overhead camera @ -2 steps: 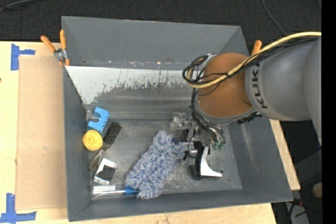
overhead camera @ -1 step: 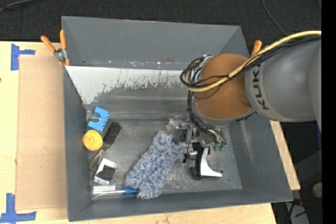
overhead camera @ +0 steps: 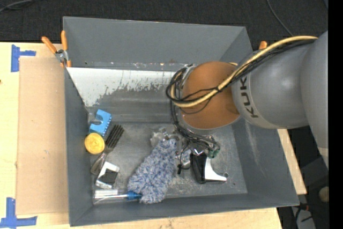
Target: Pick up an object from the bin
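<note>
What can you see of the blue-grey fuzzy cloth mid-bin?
The blue-grey fuzzy cloth looks like a soft, nubby knit, mottled blue and white. It is long and limp and lies flat on the bin floor on a diagonal, with its wider end at the lower left and its narrower, rumpled end at the upper right. The lower end meets a clear packet with a blue tip. The upper end lies right beside the gripper; whether they touch cannot be told.
</note>
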Robot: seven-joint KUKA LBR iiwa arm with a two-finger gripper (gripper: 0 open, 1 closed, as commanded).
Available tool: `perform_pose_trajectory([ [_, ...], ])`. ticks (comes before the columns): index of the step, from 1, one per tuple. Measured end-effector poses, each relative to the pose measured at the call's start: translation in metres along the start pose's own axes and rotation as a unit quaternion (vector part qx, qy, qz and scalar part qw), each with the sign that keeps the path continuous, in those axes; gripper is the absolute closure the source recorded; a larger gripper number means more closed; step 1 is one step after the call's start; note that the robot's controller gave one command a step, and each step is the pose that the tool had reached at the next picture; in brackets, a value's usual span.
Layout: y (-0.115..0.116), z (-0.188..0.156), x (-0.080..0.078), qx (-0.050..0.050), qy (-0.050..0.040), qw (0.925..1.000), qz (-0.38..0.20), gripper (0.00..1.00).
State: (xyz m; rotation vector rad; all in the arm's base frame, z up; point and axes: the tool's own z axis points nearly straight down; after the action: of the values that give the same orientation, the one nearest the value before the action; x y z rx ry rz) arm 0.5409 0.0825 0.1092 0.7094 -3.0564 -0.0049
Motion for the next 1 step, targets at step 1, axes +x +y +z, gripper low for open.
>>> perform_pose_trajectory([
  [1,0.0136,0.0297,-0.0030,0.003,-0.0022,0.9984,-0.056,0.00],
])
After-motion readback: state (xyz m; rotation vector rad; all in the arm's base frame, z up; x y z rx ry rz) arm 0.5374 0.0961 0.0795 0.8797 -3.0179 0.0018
